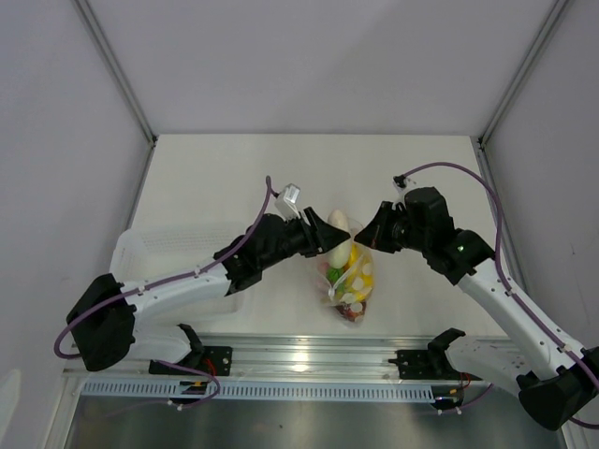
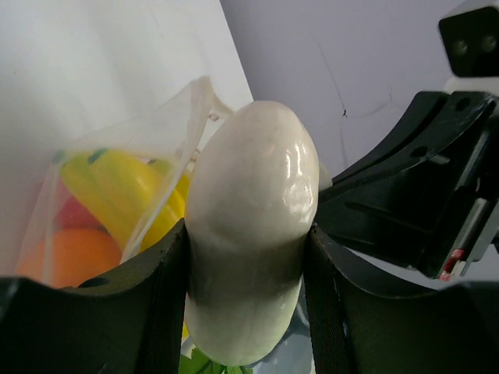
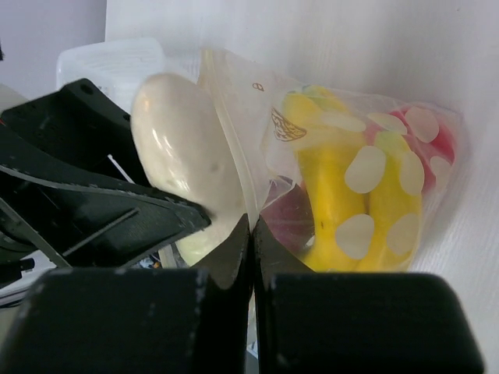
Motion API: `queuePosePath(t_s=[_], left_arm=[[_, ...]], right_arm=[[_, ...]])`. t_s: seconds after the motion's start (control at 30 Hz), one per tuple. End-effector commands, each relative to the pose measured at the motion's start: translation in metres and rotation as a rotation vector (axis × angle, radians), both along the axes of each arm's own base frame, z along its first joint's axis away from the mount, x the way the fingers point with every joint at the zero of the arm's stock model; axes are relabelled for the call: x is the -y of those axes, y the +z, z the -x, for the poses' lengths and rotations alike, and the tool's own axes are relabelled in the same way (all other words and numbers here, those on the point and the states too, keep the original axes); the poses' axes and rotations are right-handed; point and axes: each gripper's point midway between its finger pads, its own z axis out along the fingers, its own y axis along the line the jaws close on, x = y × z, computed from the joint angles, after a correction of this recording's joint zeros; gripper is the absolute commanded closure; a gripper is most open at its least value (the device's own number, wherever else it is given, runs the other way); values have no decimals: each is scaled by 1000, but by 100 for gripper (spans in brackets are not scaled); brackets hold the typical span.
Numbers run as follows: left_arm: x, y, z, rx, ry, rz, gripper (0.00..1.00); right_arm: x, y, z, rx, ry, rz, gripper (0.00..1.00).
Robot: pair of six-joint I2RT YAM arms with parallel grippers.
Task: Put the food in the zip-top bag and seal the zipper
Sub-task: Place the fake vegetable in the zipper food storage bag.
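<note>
So the white radish (image 3: 179,156) is clamped round its middle by the left end effector (image 2: 248,234), one finger on each side, rounded tip poking up and the green leaves (image 2: 210,365) pointing down toward the zip-top bag (image 3: 234,93). It's sitting right at the bag's mouth, pressed against the clear film, but I honestly can't tell if the leafy end is past the opening. The bag hangs over the white worktop (image 1: 234,178) in the middle, just ahead of the two arm bases, with its mouth facing away from them. Inside you can see the yellow banana (image 3: 335,179), an orange one (image 2: 74,253), a red one (image 3: 440,140) at the far bottom and a dark red-purple one (image 3: 284,218) near the mouth. The right end effector (image 3: 251,222) comes in from the other side with its fingers pressed together, pinching the bag's edge just beside the radish. Translucent tray (image 1: 140,248) is off to the left, under the left arm.
</note>
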Motion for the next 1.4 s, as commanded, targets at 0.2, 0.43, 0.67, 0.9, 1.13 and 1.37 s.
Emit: queuePosePath(t_s=[0.2, 0.43, 0.67, 0.9, 1.13, 1.37], left_arm=[[4, -16, 18, -50, -25, -2, 51], [2, -9, 36, -34, -74, -155, 1], [-21, 24, 36, 81, -29, -249, 0], [-54, 74, 36, 245, 27, -289, 1], [-95, 61, 26, 274, 104, -441, 1], [-84, 11, 21, 180, -14, -538, 1]], right_arm=[[4, 27, -4, 68, -28, -31, 100], [5, 28, -5, 71, -35, -32, 100], [5, 28, -4, 69, -28, -32, 100], [5, 26, -2, 66, -22, -24, 100], [6, 24, 0, 62, -7, -14, 100], [6, 21, 1, 64, 15, 2, 100]])
